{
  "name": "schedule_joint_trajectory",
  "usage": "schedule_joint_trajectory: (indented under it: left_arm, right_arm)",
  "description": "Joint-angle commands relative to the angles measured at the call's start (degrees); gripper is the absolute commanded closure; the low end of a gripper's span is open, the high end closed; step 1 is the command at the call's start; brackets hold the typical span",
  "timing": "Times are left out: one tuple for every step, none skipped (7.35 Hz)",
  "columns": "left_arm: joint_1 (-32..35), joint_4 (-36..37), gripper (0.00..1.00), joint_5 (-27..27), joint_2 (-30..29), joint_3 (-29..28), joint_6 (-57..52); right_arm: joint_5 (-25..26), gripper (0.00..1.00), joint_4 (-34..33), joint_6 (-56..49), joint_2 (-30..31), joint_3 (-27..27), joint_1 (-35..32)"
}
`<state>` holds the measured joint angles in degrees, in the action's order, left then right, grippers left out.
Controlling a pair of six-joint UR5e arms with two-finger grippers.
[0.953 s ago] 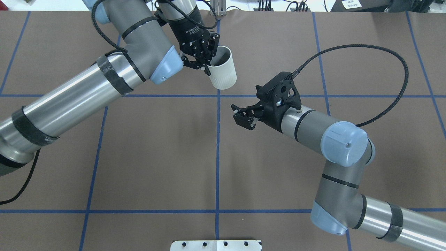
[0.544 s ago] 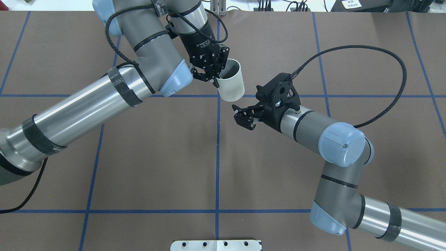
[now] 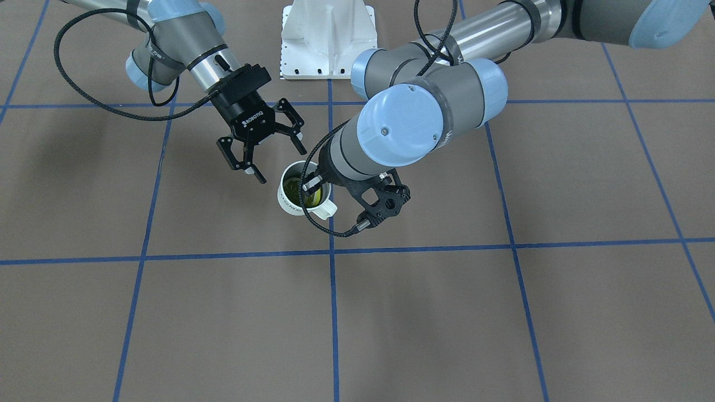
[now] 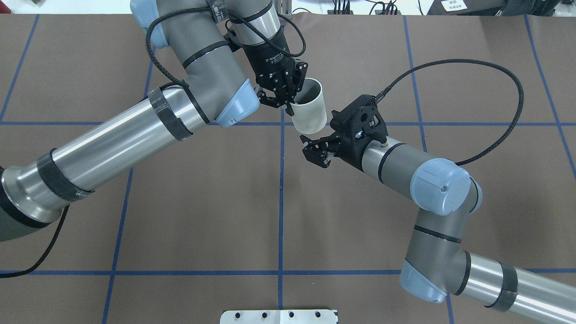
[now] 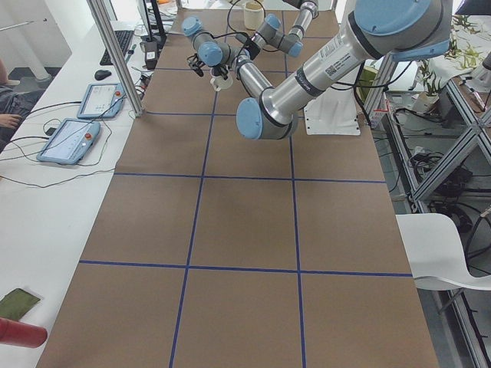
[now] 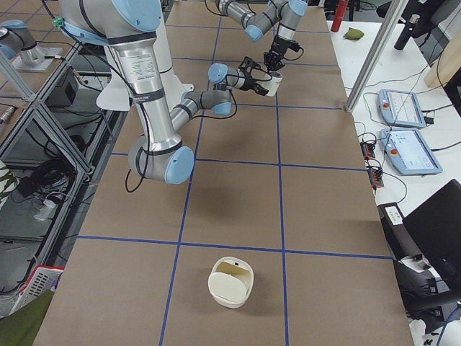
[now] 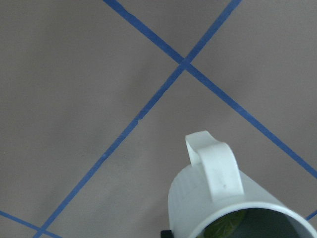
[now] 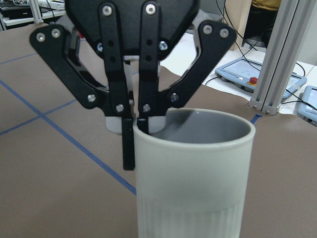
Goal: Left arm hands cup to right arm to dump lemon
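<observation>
While the hand-over is nearing the take, the front-facing view is showing the left claw (image 3: 311,184) pinching the rim of the cup (image 3: 289,205), one finger inside and one outside. The lemon (image 3: 304,192) is lying in the bottom, and the handle (image 3: 325,210) is pointing away from the robot's base. The right claw (image 3: 279,164) is standing wide, just beside the cup and apart from it.

From overhead, the cup (image 4: 310,113) is hanging tilted under the left claw (image 4: 287,100), seemingly clear of the counter (image 4: 202,202). The right claw (image 4: 313,153) is gaping near its base, with its jaws not yet around it.

Both side views are showing the meeting too small for me to judge the grip.

The left wrist camera is looking past the handle (image 7: 215,166) at the lemon (image 7: 225,229) inside.

The right wrist camera is facing the cup's plain wall (image 8: 193,168) squarely, with the left claw's fingers (image 8: 128,144) clamping the rim at one side.

I am judging that the step is calling for a straight approach. The right claw should be straddling the wall low down, well under those fingers and away from the handle. It should be closing firmly before the left claw is letting go. The cup should be staying near upright, or the lemon is risking an early spill.
</observation>
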<state>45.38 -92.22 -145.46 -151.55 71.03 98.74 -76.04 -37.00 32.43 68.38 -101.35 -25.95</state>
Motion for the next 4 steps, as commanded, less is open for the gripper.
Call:
schedule_joint_trajectory:
  left_arm:
    - [-0.9,0.02,1.0,0.0,-0.41,0.07,0.13]
    - [-0.99,-0.06,1.0,0.0,-0.41,0.16,0.83]
    - [-0.99,-0.06,1.0,0.0,-0.41,0.24,1.19]
    - [-0.99,-0.06,1.0,0.0,-0.33,0.25,1.28]
  right_arm:
    - [0.01,0.02,0.09,0.0,0.0,0.18,-0.06]
    - [0.1,0.02,0.09,0.0,0.0,0.19,-0.06]
    - [0.1,0.02,0.09,0.0,0.0,0.19,-0.06]
    - [0.54,0.02,0.0,0.0,0.0,0.27,-0.06]
